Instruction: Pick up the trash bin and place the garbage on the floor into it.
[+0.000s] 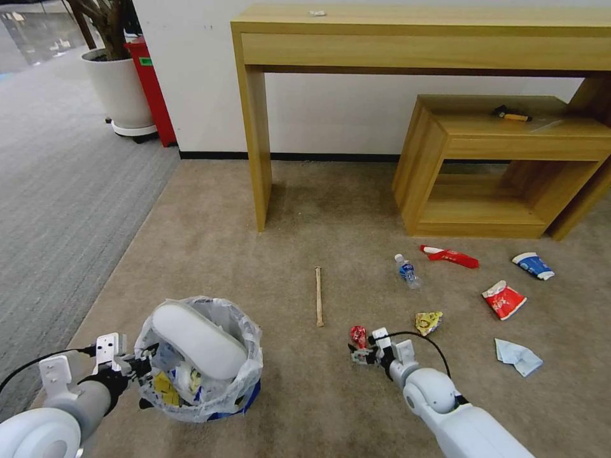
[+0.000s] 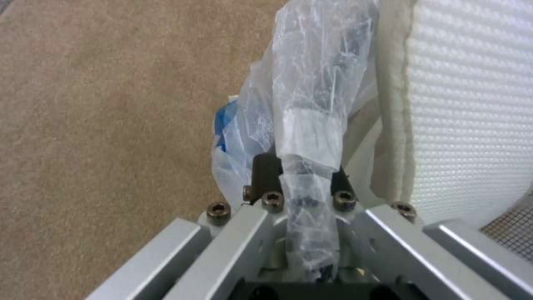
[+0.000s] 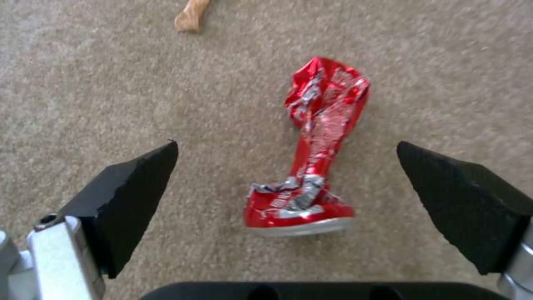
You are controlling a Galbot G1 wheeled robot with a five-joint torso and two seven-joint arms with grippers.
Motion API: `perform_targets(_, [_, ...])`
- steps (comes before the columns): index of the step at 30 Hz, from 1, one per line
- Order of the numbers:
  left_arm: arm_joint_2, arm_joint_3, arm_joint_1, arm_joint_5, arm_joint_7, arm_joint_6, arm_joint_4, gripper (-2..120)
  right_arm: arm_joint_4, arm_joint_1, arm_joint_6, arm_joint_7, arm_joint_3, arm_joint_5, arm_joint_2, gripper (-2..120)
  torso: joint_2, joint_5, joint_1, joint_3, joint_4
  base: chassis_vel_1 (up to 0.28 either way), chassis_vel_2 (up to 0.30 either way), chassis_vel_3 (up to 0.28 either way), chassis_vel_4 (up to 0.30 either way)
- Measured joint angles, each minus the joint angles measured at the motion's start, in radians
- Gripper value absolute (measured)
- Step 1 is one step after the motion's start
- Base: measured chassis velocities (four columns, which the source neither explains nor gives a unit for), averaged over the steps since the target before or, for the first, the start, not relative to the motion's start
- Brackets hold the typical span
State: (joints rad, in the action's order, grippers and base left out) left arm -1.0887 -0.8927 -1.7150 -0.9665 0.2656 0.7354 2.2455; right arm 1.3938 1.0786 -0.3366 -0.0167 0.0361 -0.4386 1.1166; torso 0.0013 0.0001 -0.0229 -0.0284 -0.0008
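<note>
Left gripper (image 2: 302,183) pinched on bagged rim of trash bin (image 1: 202,362), white slipper (image 1: 198,340) just past its fingers; right gripper (image 3: 286,183) low over floor (image 1: 305,210), fingers (image 3: 130,200) spread, crushed red can (image 3: 314,158) lying between them, wooden stick (image 1: 319,296) beyond.

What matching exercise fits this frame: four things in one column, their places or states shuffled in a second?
Things:
1. crushed red can
2. trash bin
3. white slipper
4. wooden stick

Places or states:
A. sticking out of the bin
B. between the open right gripper's fingers, on the carpet
C. rim clamped by the left gripper
D. lying alone on the carpet

Pairs: 1-B, 2-C, 3-A, 4-D
</note>
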Motion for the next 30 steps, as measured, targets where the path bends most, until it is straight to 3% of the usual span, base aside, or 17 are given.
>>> perform_targets(11, [0.001,0.006,0.005,0.009,-0.012,0.000,-0.007,0,-0.098,-0.058,-0.056,0.019,-0.015,-0.029,0.056,99,0.000,-0.0001,0.000,0.000,0.0001,0.000,0.000,0.000,0.000])
perform_targets(20, [0.004,0.006,0.005,0.009,-0.017,0.000,-0.011,0,-0.196,-0.106,-0.078,0.057,-0.013,-0.037,0.122,68,0.000,0.0001,0.000,0.000,0.0001,0.000,0.000,0.000,0.000])
perform_targets(23, [0.004,0.006,0.009,0.008,-0.018,0.000,-0.014,0,-0.225,-0.120,-0.077,0.055,-0.010,-0.037,0.138,54,0.000,-0.0020,0.000,0.000,-0.0014,0.000,0.000,0.000,0.000])
perform_targets(30, [0.004,0.000,0.007,0.006,-0.024,0.000,-0.015,0,-0.244,-0.126,-0.063,0.053,-0.010,-0.033,0.147,43,0.001,-0.0006,0.000,0.000,-0.0002,0.000,0.000,0.000,0.000])
